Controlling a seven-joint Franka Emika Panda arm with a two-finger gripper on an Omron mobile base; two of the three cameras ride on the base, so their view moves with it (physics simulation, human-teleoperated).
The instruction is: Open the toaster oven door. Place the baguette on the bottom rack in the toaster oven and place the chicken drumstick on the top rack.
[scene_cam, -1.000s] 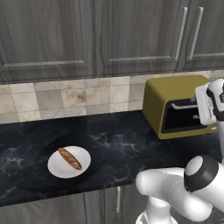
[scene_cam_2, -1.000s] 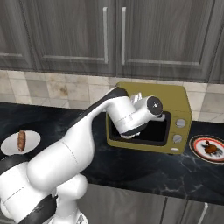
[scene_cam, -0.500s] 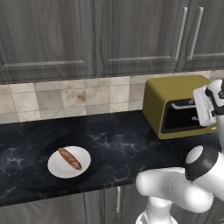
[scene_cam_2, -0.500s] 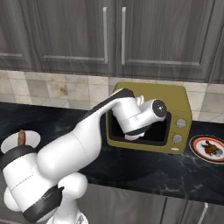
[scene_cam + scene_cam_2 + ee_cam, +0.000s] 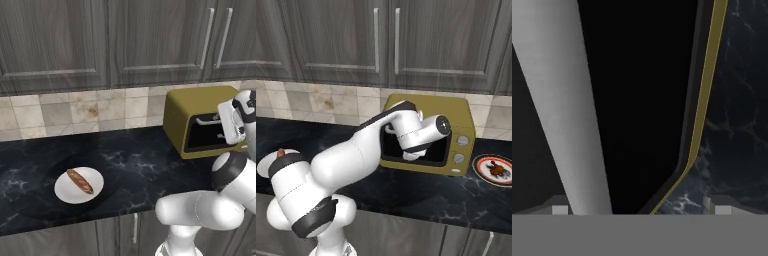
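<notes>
The mustard-yellow toaster oven stands on the counter. Its toaster oven door looks shut. My gripper is open right at the door front. In the hand view the silvery bar handle runs between the fingers, close to the left fingertip. The baguette lies on a white plate far to the left. The chicken drumstick rests on a patterned plate right of the oven. The racks are hidden behind the dark glass.
Grey wall cabinets hang above the tiled backsplash. The black marble counter runs between the white plate and the oven. My own white arm crosses in front of the oven's left half in the right base view.
The arm's lower links and elbow have swung while the hand stayed at the oven door, edging slightly right in the right base view. The jaws remain wide.
</notes>
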